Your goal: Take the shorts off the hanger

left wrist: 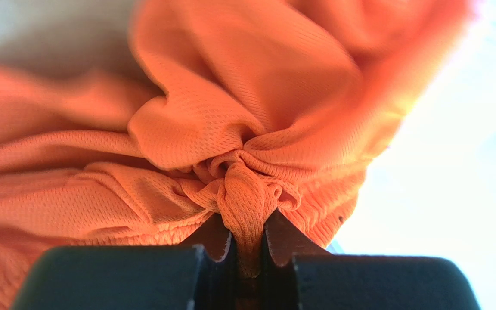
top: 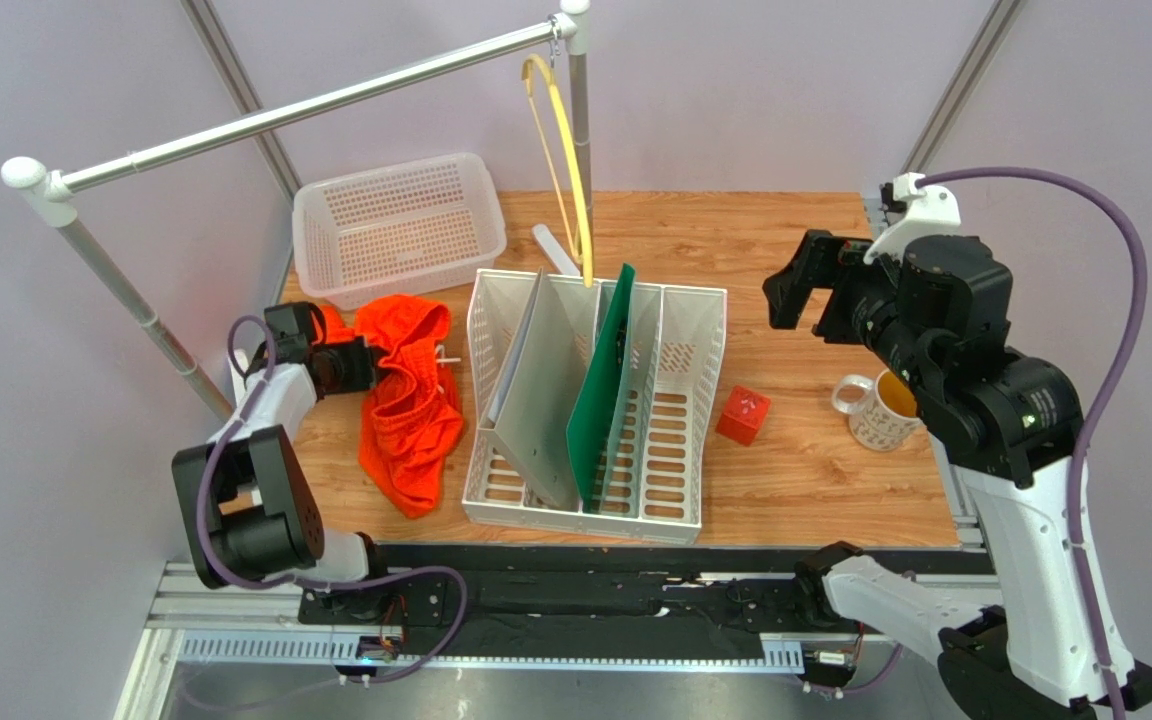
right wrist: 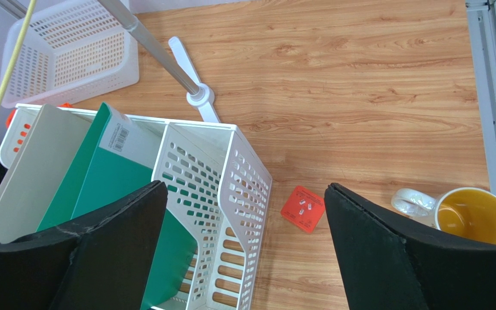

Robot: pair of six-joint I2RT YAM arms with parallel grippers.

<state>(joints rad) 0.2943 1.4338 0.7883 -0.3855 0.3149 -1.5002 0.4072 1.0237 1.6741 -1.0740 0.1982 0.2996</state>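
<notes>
**A:** L side, status?

**B:** My L pincer (left wrist: 247,257) is pinched tight on a bunch of the shorts (top: 414,405). The wrist cam shows mesh puckering up between the jaws.

**A:** Where are the shorts?

**B:** Heaped on the table (top: 815,483), just left of the rack (top: 675,357). Can't tell if they touch it. The hanger (top: 569,168) hangs bare on the rail (top: 312,108), well apart from them.

**A:** So which step?

**B:** Imo the removal itself looks done. I'm at the handling-after bit: fabric gripped, not yet lifted.

**A:** R side?

**B:** My R pincer (right wrist: 244,242) is spread wide w/ nothing in it, up over the table's right part.

**A:** Next move?

**B:** Prob. one of two. I carry the heap clear of the rack, or I let go and back off. Either way the mesh is soft and could snag on a pad, so I lift straight up, or open fully before I pull away.
</notes>
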